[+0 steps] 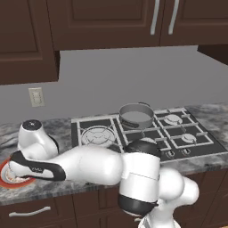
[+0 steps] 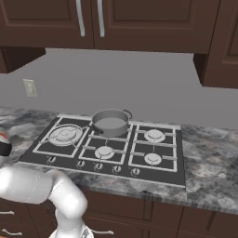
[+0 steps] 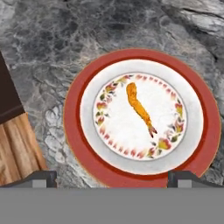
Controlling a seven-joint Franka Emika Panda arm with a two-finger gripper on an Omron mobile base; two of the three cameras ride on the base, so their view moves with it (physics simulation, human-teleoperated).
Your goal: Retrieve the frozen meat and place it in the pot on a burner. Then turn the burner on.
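The frozen meat [image 3: 139,108], a thin orange-brown piece, lies near the middle of a white plate with a red rim [image 3: 131,177]. My gripper [image 3: 113,178] hangs above the plate, open, its two fingertips [image 3: 42,177] wide apart with nothing between them. In the left base view my hand hovers over this plate [image 1: 4,173] at the counter's left end. The grey metal pot [image 1: 136,116] [image 2: 110,122] stands on the back middle burner [image 1: 133,132] [image 2: 108,137] of the black cooktop, far to the right of the hand.
A large double-ringed silver burner [image 1: 98,135] [image 2: 65,135] sits left of the pot. A row of knobs [image 1: 171,153] [image 2: 97,166] runs along the cooktop's front. Dark upper cabinets [image 1: 26,40] hang overhead. The counter edge and wooden floor [image 3: 17,144] show beside the plate.
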